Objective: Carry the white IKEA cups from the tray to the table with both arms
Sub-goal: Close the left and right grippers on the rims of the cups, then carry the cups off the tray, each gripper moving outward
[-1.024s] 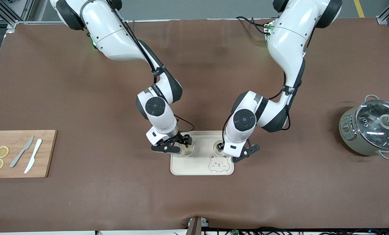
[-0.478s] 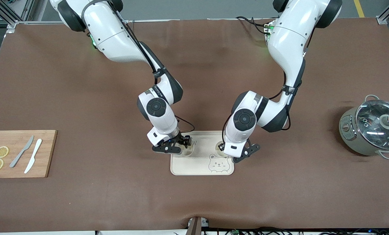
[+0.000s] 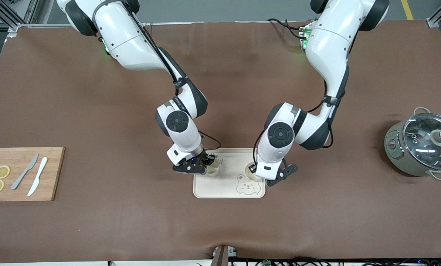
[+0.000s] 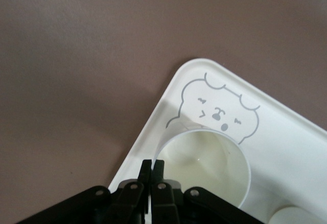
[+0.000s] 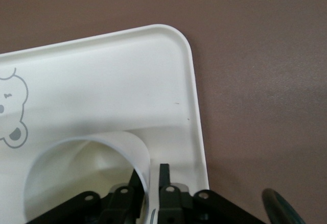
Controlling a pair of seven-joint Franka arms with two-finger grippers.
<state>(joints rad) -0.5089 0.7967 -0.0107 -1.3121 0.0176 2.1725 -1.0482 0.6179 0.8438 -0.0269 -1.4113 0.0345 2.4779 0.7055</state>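
One white IKEA cup stands upright on the bear-printed tray point(image 3: 227, 186); another is just being lifted off it. My left gripper point(image 3: 256, 173) is shut on the rim of the lifted cup point(image 3: 250, 170), beside the bear print. In the left wrist view the fingertips point(image 4: 145, 169) pinch that cup's point(image 4: 204, 168) wall, and the tray point(image 4: 286, 132) lies under it. My right gripper point(image 3: 205, 163) is at the other cup point(image 3: 214, 169). In the right wrist view its gripper point(image 5: 149, 175) straddles that cup's point(image 5: 87, 168) wall, one finger inside. The outer finger point(image 5: 164, 175) stands off the wall with a gap, so it is open.
A wooden cutting board point(image 3: 54, 173) with two lemon slices point(image 3: 2, 171), a grey knife and a white knife point(image 3: 38, 181) lies at the right arm's end. A grey glass-lidded pot point(image 3: 421, 146) stands at the left arm's end.
The left gripper with its cup has shifted slightly toward the front camera and the left arm's end. The right gripper has barely moved at its cup.
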